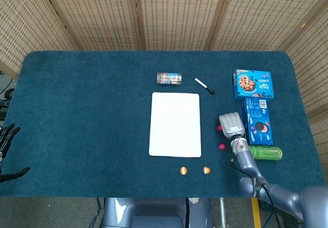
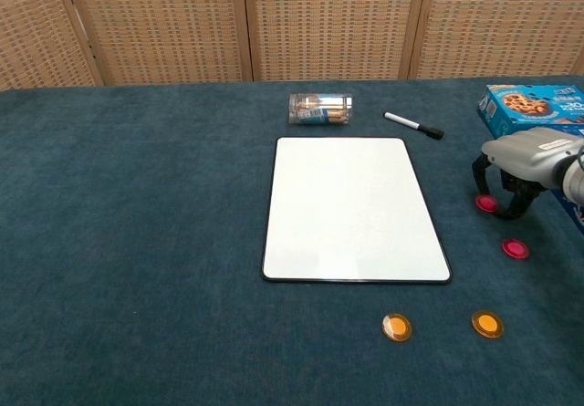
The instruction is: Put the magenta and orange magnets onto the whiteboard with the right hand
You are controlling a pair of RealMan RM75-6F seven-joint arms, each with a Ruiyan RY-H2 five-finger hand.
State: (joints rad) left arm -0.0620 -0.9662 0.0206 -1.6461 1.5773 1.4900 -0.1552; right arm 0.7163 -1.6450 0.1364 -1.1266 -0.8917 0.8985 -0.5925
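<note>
I had the right hand [image 2: 522, 164] low over the far magenta magnet [image 2: 486, 203], out to the right of the whiteboard [image 2: 355, 207]. In the chest view its fingers [image 2: 478, 176] were curled downward and apart, one on the board side of the magnet and the others on the box side, so the disc lay between and just under the tips. I could not tell whether any tip was touching it; nothing was clamped yet.

What mattered to me was that the magnet sat directly below the fingers, not off to one side, so I judged the next move to be a close-and-lift, not a reach. The magnets are flat round discs, so no long axis to line up with.

The near magenta magnet [image 2: 516, 248] lay toward me from the hand, apart from it. The two orange magnets [image 2: 486, 324] and [image 2: 396, 327] sat on the cloth just below the board's near edge. No magnet was on the board.

The left hand [image 1: 6, 145] hung at the far left table edge with fingers spread, holding nothing and well apart from everything; the right was plainly the nearer.
</note>
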